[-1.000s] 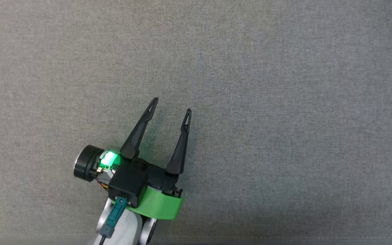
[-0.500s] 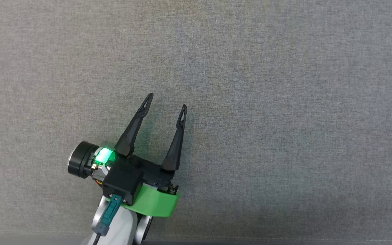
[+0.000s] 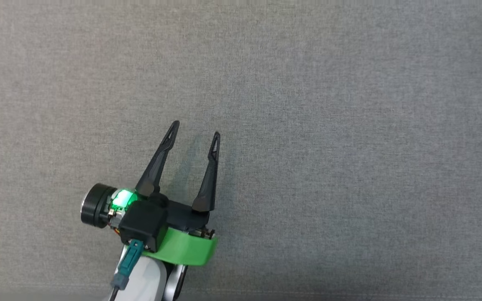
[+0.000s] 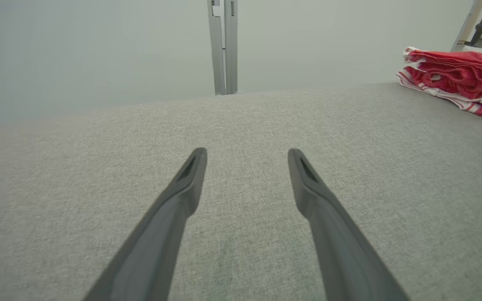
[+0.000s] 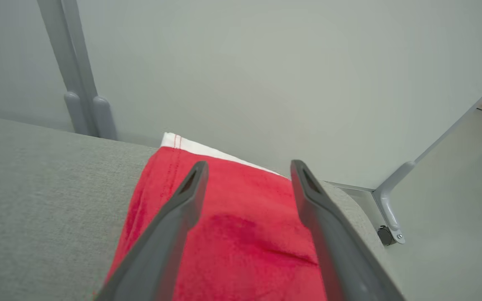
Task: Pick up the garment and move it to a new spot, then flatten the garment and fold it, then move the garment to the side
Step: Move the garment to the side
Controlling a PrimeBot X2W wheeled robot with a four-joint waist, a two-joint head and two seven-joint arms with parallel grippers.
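The garment [image 4: 454, 75] is red with white striped edges and lies folded in a small stack at the far right of the grey surface in the left wrist view. Seen from the right wrist, the garment [image 5: 241, 234] lies flat just under my right gripper [image 5: 247, 167], whose fingers stand apart above the cloth with nothing between them. My left gripper [image 3: 195, 129] is open over bare grey fabric at the lower left of the head view, well away from the garment. In its own wrist view the left gripper [image 4: 247, 154] holds nothing.
The grey fabric surface [image 3: 329, 125] stretches across the head view. A grey vertical post [image 4: 223, 46] stands behind its far edge. Beside the garment the surface ends at a rounded corner [image 5: 358, 217], with a grey frame leg [image 5: 391, 200] beyond.
The head view has shifted slightly, so my left gripper sits a little lower and further left in it, still open. My right gripper has opened.
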